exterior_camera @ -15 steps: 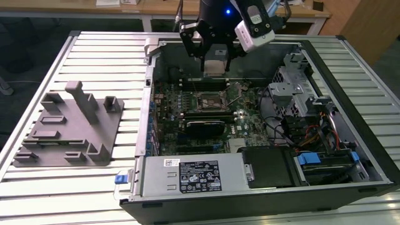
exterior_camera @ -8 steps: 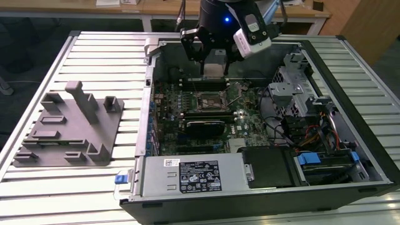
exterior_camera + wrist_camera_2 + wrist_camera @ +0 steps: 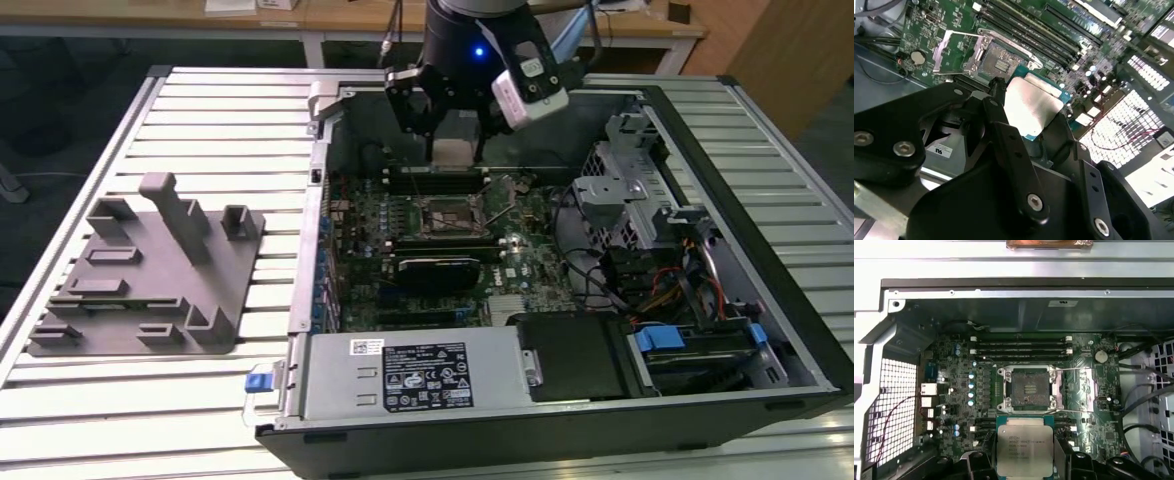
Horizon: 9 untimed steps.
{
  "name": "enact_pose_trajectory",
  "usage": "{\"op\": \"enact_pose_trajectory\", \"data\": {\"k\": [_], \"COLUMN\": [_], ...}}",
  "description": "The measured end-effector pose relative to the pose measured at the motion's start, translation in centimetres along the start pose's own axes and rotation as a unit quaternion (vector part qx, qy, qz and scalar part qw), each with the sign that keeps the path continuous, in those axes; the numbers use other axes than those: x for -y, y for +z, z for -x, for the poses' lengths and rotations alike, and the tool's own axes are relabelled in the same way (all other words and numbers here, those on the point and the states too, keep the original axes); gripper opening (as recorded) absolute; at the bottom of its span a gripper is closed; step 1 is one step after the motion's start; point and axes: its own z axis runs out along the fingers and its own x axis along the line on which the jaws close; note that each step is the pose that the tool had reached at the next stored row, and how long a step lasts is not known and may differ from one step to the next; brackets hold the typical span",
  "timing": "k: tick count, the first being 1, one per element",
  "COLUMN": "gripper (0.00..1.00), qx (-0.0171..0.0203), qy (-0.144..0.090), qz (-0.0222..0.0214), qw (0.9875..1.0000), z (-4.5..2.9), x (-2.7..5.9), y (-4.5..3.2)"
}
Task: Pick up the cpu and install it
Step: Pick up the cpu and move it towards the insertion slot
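The cpu (image 3: 451, 151) is a flat silver square hanging over the back of the open computer case, with my gripper (image 3: 449, 128) shut on its edges. In both wrist views the cpu (image 3: 1032, 104) (image 3: 1024, 449) sits between the black fingers (image 3: 1004, 134), its metal top facing the cameras. The square black socket (image 3: 447, 212) (image 3: 1028, 387) (image 3: 996, 62) lies on the green motherboard below, its metal frame swung open and nothing in it. The chip hangs above the board, short of the socket and beside the memory slots. The grey tray (image 3: 147, 270) with upright posts stands outside the case at the exterior view's left.
The case wall (image 3: 320, 130) and rear panel (image 3: 1004, 290) bound the board. Memory slots (image 3: 1021, 345) run next to the socket. A drive cage (image 3: 641, 200) with cables fills the exterior view's right, and a power supply (image 3: 414, 375) sits at the case's near edge.
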Motion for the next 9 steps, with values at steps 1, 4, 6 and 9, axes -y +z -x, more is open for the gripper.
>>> {"op": "enact_pose_trajectory", "data": {"k": [1,4,6,9], "gripper": [0.54,0.54,0.54,0.54], "qx": [-0.0005,-0.0021,-0.0028,-0.0032], "qy": [0.000,0.000,0.000,-0.001], "qz": [0.0000,-0.0001,-0.0001,-0.0001], "qw": [1.0000,1.0000,1.0000,1.0000], "z": [0.00,-0.01,-0.01,-0.02], "x": [-0.16,-0.71,-1.08,-1.42], "y": [0.17,0.68,1.05,1.65]}}
